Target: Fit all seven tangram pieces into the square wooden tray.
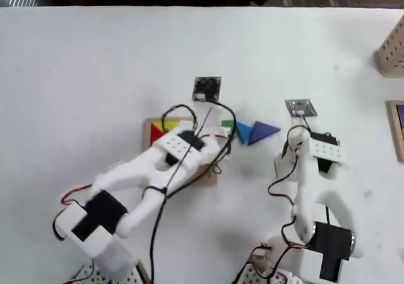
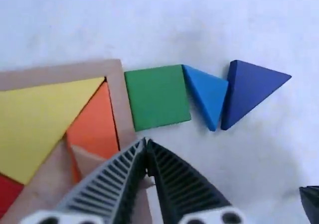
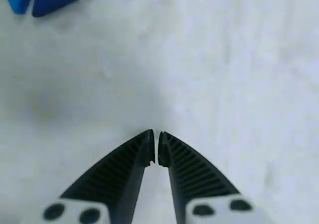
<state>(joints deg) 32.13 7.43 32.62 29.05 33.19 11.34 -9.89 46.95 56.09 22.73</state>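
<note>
Green square (image 2: 157, 97) lay on the worktop (image 2: 149, 20) against the outer rim of the wooden tray (image 2: 115, 84), just ahead of the left end effector (image 2: 146, 152), whose tips were pressed together, empty. The right end effector (image 3: 154, 147), also pressed together, sat farther off.

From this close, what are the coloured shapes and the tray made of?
The green square, light blue triangle and dark blue triangle look like painted wood: thick blocks, crisp edges, even matte colour; plastic cannot be ruled out. The tray looks like bare pale wood at its rim, tan and dull.
</note>
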